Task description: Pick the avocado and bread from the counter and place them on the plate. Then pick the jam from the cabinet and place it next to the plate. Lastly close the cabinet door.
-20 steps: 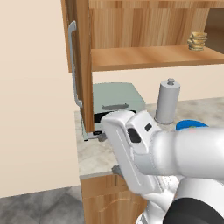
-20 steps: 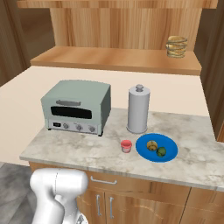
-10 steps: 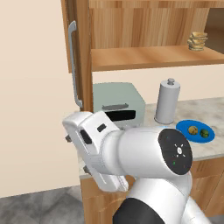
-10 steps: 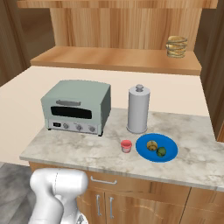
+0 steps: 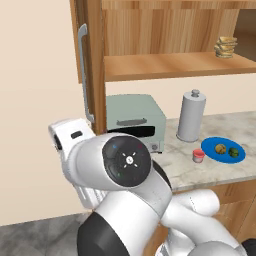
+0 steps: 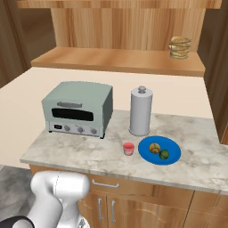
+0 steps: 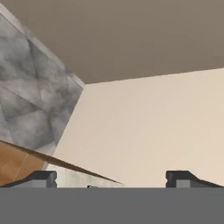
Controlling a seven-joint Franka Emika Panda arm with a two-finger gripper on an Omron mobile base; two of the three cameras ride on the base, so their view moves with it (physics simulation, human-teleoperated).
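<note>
Two foods, avocado and bread, sit on the plate, jam just beside it. End effector gapes wide, empty. Door remains open; swinging wide could miss its edge.

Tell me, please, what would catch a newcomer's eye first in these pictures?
Probably the bright blue plate on the marbled counter, with the avocado and the bread already on it and the small red jam jar just beside its rim. Behind them stand a tall steel canister and a pale green toaster oven. In the left base view, the robot's bulky white arm fills the foreground below the open cabinet door.
</note>
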